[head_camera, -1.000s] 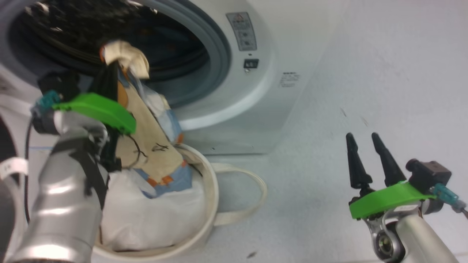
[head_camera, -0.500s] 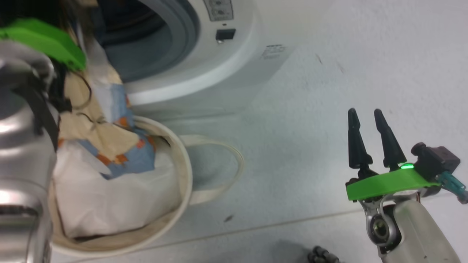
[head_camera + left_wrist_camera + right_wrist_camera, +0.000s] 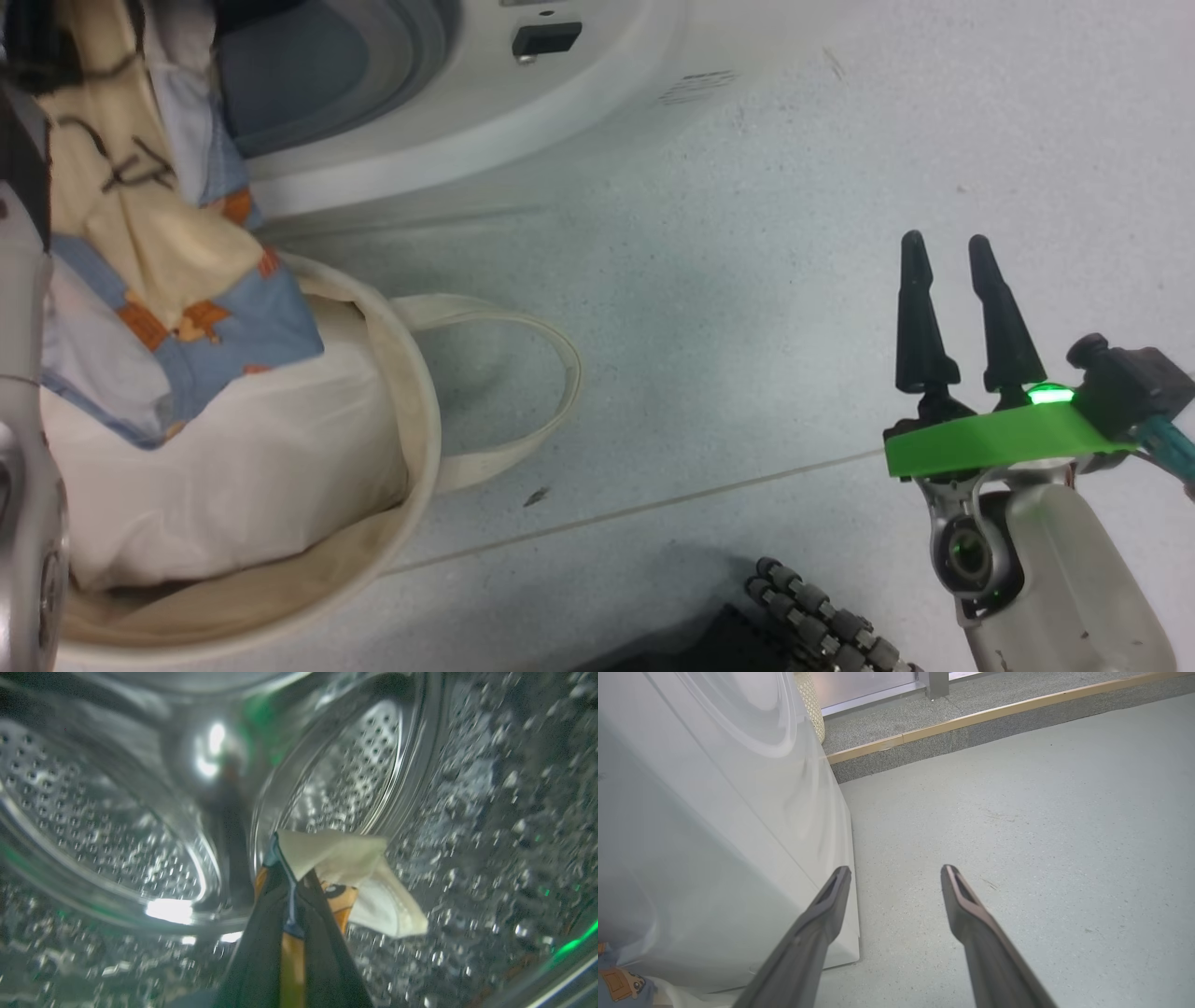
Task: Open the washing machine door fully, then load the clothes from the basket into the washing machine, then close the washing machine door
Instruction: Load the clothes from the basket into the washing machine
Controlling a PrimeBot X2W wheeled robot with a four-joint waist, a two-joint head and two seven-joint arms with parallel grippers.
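Left tool [image 3: 288, 884] is clamped on the clothes [image 3: 341, 858] inside the drum [image 3: 107, 826]; cloth trails to the basket [image 3: 422, 439]. Right tool [image 3: 946, 247] hangs open over the floor [image 3: 747, 280], right.

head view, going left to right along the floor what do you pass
left forearm → clothes → basket → loop handle → right gripper

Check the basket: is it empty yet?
Not empty: the basket holds a white bundle, with the lower end of the clothes draped over it.
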